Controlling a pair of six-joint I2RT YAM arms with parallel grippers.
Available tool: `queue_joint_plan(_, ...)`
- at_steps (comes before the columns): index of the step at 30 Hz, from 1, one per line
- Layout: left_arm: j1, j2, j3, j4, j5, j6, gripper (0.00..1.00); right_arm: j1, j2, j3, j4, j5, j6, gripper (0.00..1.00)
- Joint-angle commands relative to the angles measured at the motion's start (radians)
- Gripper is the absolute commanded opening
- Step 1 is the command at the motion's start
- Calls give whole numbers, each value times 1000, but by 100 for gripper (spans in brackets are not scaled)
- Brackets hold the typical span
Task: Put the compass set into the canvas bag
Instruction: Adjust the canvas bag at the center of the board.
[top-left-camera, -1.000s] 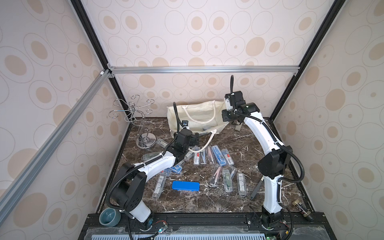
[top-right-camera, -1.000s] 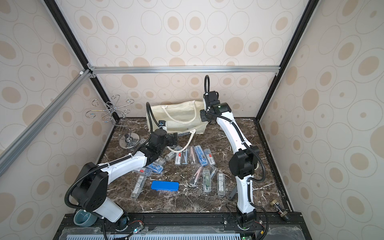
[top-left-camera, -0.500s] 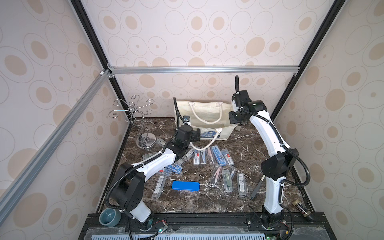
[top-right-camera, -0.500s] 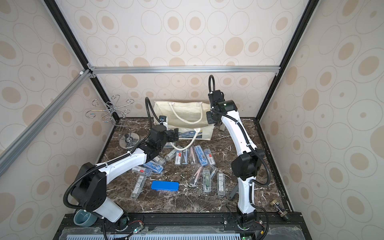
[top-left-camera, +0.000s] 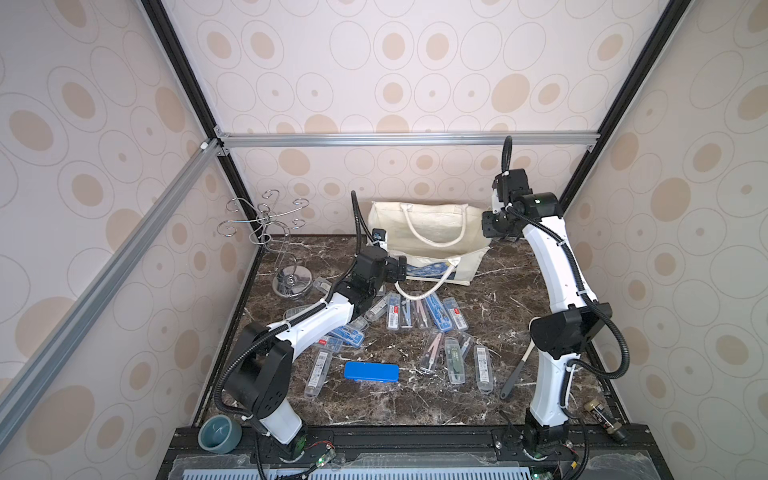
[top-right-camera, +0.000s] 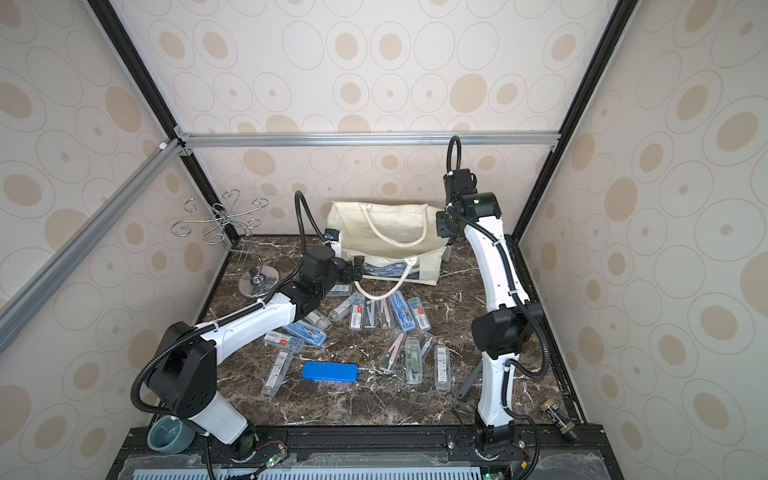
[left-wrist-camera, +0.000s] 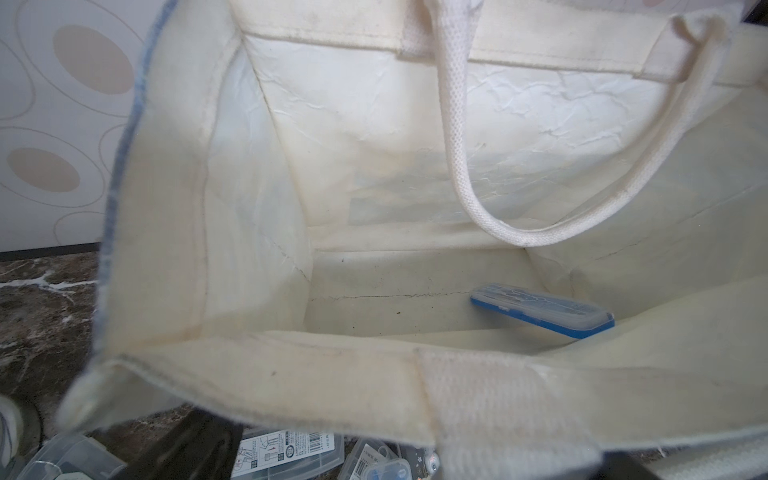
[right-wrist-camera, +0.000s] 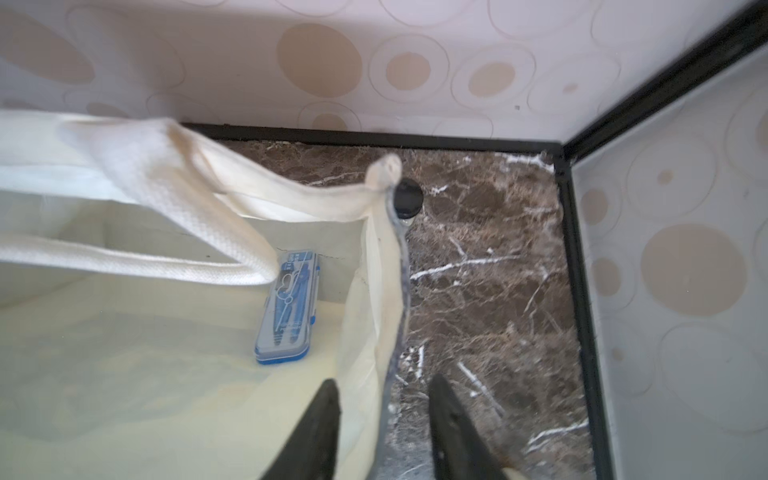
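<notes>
Step, judged: set delivered, bag being let go | compass set (right-wrist-camera: 286, 307) lies flat on the floor of the canvas bag (top-left-camera: 424, 224) | right jaws parted astride its side rim | left jaws spread wide at front rim | next: lift both clear without dragging fabric.

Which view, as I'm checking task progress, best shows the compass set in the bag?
Right wrist: the compass set lies flat in the canvas bag, lid toward camera. Left wrist shows it obliquely; neither top view shows it.
</notes>
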Motion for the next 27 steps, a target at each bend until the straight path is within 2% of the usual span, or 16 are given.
queue_joint_plan(1, 16, -23, 51, -9, 19, 13, 100, 2, -15, 16, 24, -54, -16, 52)
queue_joint_plan(7, 29, 35, 119, -25, 23, 16, 100, 2, -108, -80, 119, -225, -46, 61)
queue_joint_plan(13, 40, 133, 262, -98, 48, 12, 100, 2, -279, -334, 280, -350, -52, 66)
queue_joint_plan(20, 44, 200, 368, -146, 76, 6, 100, 3, -460, -608, 465, -497, -62, 68)
queue_joint_plan(23, 43, 193, 368, -143, 86, 7, 100, 3, -518, -714, 525, -535, -56, 69)
queue_joint_plan(27, 45, 153, 333, -122, 100, 26, 100, 2, -565, -820, 573, -516, -50, 70)
